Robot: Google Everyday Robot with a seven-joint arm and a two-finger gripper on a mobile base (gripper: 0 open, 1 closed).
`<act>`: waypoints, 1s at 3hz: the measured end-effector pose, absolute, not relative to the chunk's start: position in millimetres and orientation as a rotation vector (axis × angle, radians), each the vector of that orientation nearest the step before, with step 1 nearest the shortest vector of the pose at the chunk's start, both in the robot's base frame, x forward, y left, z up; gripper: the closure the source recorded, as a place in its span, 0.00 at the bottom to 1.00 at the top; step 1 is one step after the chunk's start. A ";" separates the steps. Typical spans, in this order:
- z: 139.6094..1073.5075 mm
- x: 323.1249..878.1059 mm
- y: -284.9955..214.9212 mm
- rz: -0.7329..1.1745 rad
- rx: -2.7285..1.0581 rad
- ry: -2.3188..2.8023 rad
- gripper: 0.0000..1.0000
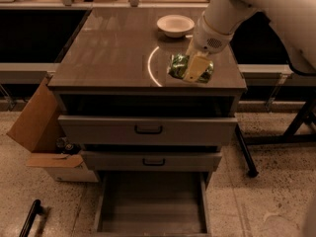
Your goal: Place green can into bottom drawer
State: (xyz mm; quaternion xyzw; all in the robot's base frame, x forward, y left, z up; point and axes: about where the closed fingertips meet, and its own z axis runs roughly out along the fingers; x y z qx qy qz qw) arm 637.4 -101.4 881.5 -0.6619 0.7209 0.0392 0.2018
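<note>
At far left, an open cardboard box (33,125) leans against the side of the grey cabinet (74,78), with a black bar-shaped object (30,217) lying on the speckled floor in front of it. The cabinet's brown top (108,48) is glossy and carries a thin bright arc of reflected light (149,67) near its middle.

Below the top, the two upper drawers (148,130), each with a black handle, are pulled out slightly, the second (152,161) less than the first. The bottom drawer (153,209) stands pulled fully out at floor level, its flat grey floor bare.

A white bowl (175,25) sits toward the back of the cabinet top, well behind where I am working. To the right of the light arc, near the front right corner of the top, my gripper (194,73) comes down from above with its pale fingers (196,68) closed on the green can (176,66). The can lies tilted in my grasp, its crumpled green and white body showing on both sides of the near finger. I cannot tell whether the can touches the top or hangs just clear of it.

My white arm (232,9) runs up and out of the picture at upper right, and a black table leg (296,122) stands on the floor beyond the cabinet.
</note>
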 end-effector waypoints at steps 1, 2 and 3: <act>871.7 592.4 -94.3 0.202 -1.743 2.061 1.00; 855.2 584.2 -95.2 0.221 -1.759 2.086 1.00; 855.9 584.6 -95.0 0.220 -1.758 2.084 1.00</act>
